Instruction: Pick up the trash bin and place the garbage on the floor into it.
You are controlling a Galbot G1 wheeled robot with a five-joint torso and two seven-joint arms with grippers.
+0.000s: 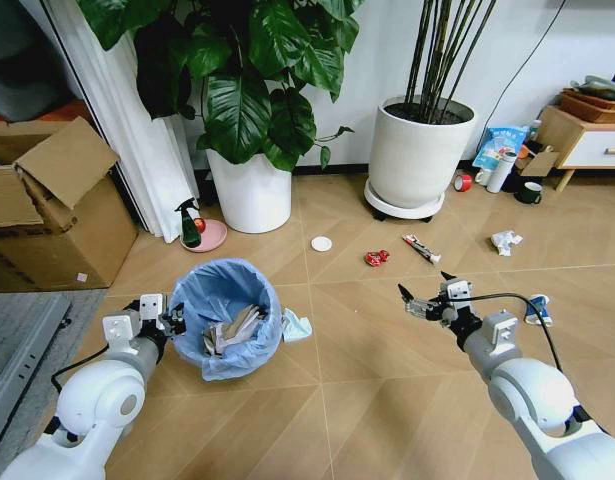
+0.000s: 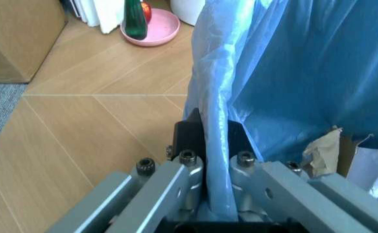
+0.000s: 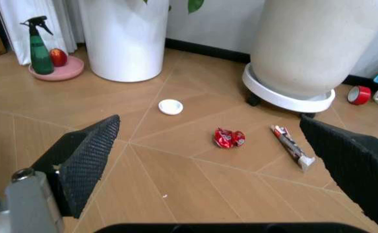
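Observation:
The trash bin (image 1: 227, 318) with its pale blue liner stands on the floor (image 1: 357, 340) at front left, holding paper wads. My left gripper (image 1: 174, 318) is shut on the rim; the left wrist view shows the liner fold (image 2: 216, 121) pinched in the gripper (image 2: 216, 140). My right gripper (image 1: 424, 285) hovers open to the right, empty. Ahead of it lie garbage pieces: a white disc (image 1: 321, 243) (image 3: 171, 106), a red wrapper (image 1: 376, 258) (image 3: 229, 138), a long thin wrapper (image 1: 421, 248) (image 3: 293, 147), a tissue wad (image 1: 505, 241) and a blue-white packet (image 1: 537, 310). Another tissue (image 1: 296, 326) touches the bin.
Two big white plant pots (image 1: 252, 190) (image 1: 417, 150) stand at the back. A spray bottle (image 1: 190, 225) sits on a pink dish. A cardboard box (image 1: 47, 200) and grey rug (image 1: 17, 340) are at left. A tape roll (image 1: 463, 182), white bottle (image 1: 500, 172) and dark mug (image 1: 528, 192) stand by a wooden cabinet (image 1: 587, 145).

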